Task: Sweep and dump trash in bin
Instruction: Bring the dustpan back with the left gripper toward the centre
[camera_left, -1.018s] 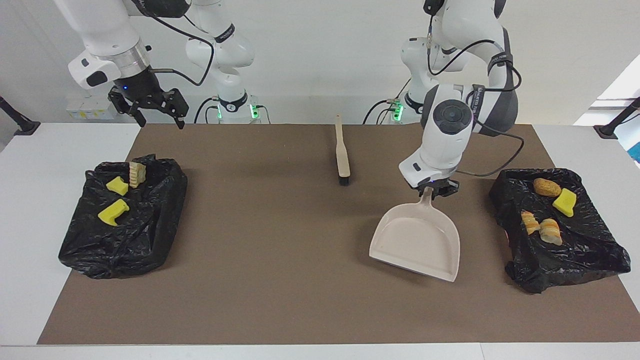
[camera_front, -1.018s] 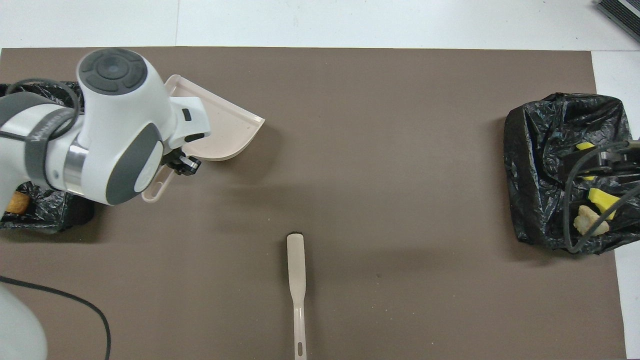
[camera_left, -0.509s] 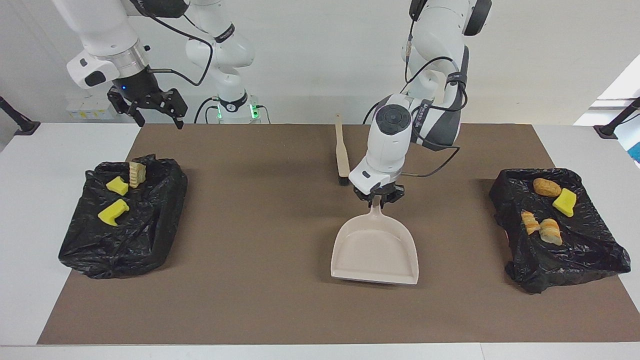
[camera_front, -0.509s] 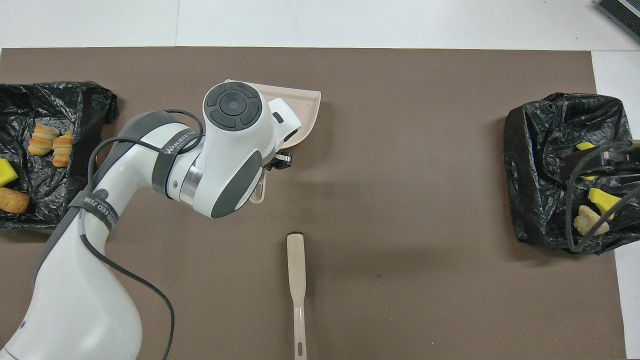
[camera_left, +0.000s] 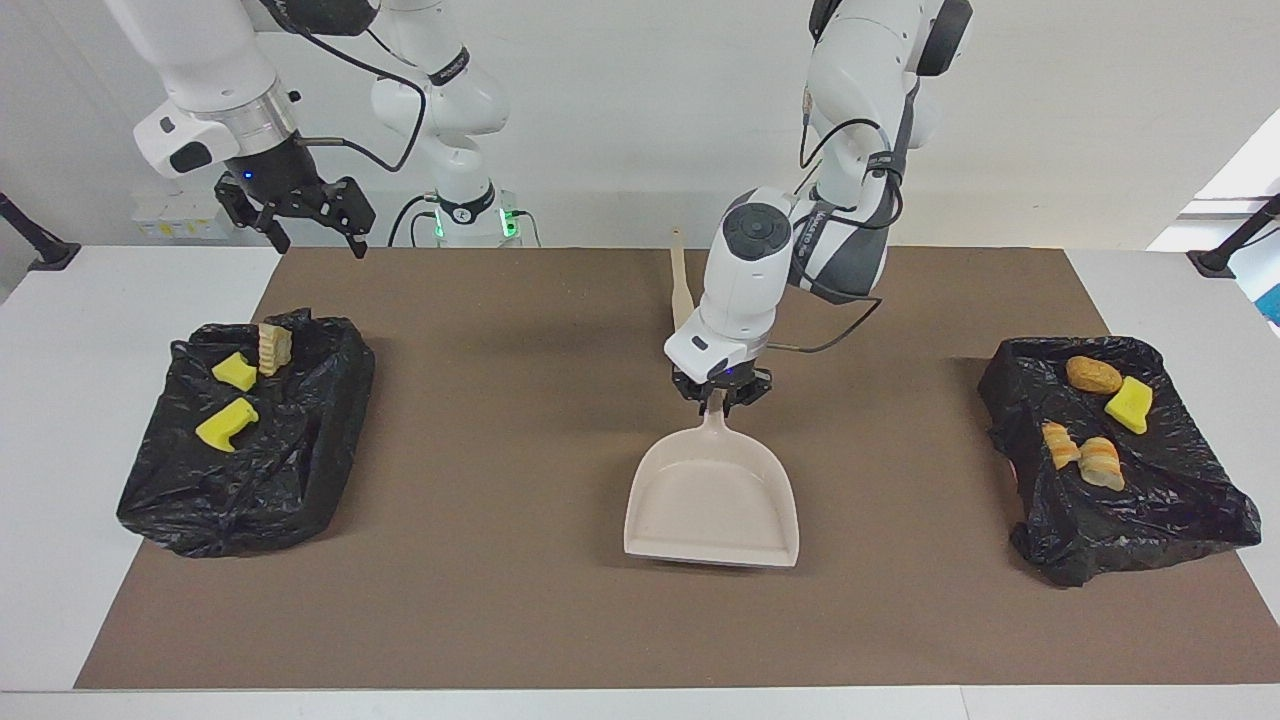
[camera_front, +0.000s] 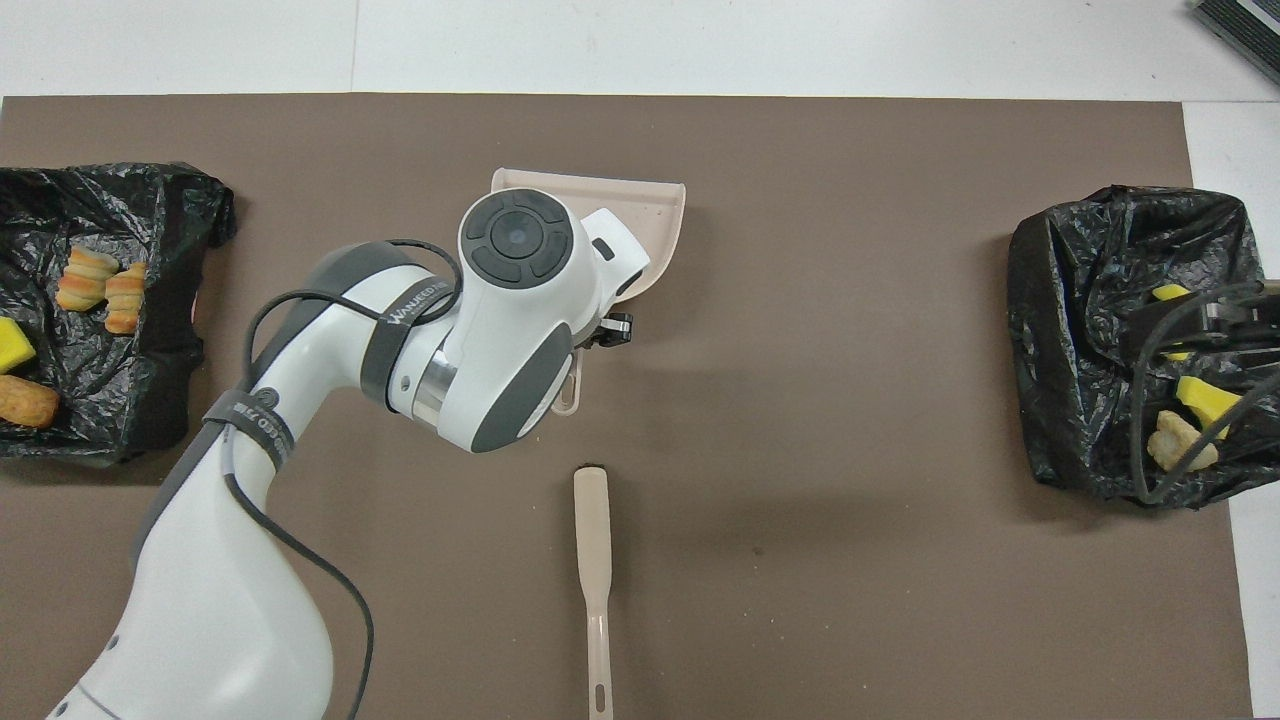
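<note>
The trash lies in two black-bagged bins. The bin (camera_left: 1150, 520) at the left arm's end holds a brown bread piece (camera_left: 1093, 375), a yellow sponge chunk (camera_left: 1129, 404) and two tan pieces (camera_left: 1060, 445). The bin (camera_left: 220, 500) at the right arm's end holds two yellow chunks (camera_left: 227, 424) and a tan piece (camera_left: 273, 347). My left gripper (camera_left: 718, 392) is shut on the handle of the beige dustpan (camera_left: 712, 495) at the mat's middle, its mouth pointing away from the robots. My right gripper (camera_left: 318, 235) is open and empty, raised over the bin at its end.
The beige brush (camera_front: 593, 560) lies on the brown mat (camera_front: 850, 500), nearer to the robots than the dustpan (camera_front: 655, 205); my left arm partly hides it in the facing view. No scraps show on the mat.
My left gripper has carried the dustpan from beside the bin at the left arm's end to the mat's middle and squared it up. The right gripper has barely moved.
</note>
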